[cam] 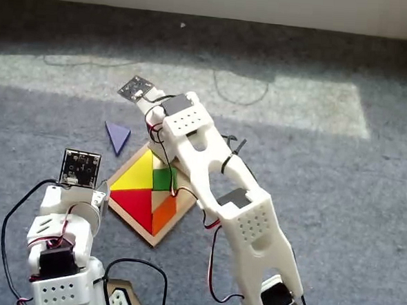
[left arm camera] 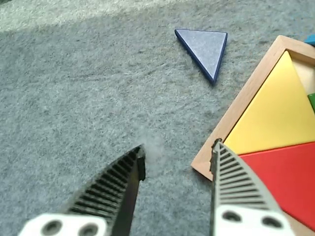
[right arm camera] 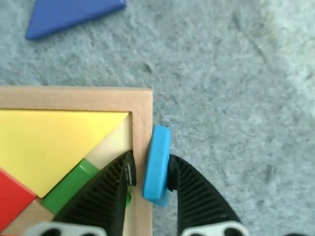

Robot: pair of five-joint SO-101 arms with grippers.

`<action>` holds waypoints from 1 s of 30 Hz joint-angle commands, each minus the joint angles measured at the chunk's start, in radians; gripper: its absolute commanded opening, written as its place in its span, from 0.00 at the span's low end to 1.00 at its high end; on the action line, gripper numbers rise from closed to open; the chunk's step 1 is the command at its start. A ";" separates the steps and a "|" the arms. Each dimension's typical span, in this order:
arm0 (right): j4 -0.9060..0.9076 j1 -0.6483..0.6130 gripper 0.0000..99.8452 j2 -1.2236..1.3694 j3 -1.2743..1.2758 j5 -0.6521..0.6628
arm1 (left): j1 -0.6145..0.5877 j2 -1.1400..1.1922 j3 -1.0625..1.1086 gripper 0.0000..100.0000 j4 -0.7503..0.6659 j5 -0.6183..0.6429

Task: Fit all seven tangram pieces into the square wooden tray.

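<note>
The right arm (cam: pixel 245 210) is stretched forward across the table and angled downward, and the right gripper (right arm camera: pixel 150 162) is clamped on a blue piece (right arm camera: pixel 157 145) held on edge. The left arm (cam: pixel 59 254) is folded low, with the left gripper (left arm camera: pixel 178 147) spread wide and pointed downward.

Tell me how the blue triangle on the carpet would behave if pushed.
Probably rigid: the blue triangle looks flat and solid with crisp edges. Lying flat, it should not roll or tip. The fuzzy carpet may make it drag or pivot.

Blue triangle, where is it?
The blue triangle lies flat on the grey carpet in the high view, just left of the far corner of the wooden tray, not touching it.
</note>
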 commanded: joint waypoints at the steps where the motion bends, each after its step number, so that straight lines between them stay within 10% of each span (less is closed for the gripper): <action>1: 0.007 0.024 0.06 -0.087 -0.016 0.006 | -0.007 -0.013 -0.016 0.23 0.002 0.003; 30: 0.113 0.047 0.15 -0.088 -0.079 0.006 | -0.007 -0.013 -0.016 0.23 0.002 0.003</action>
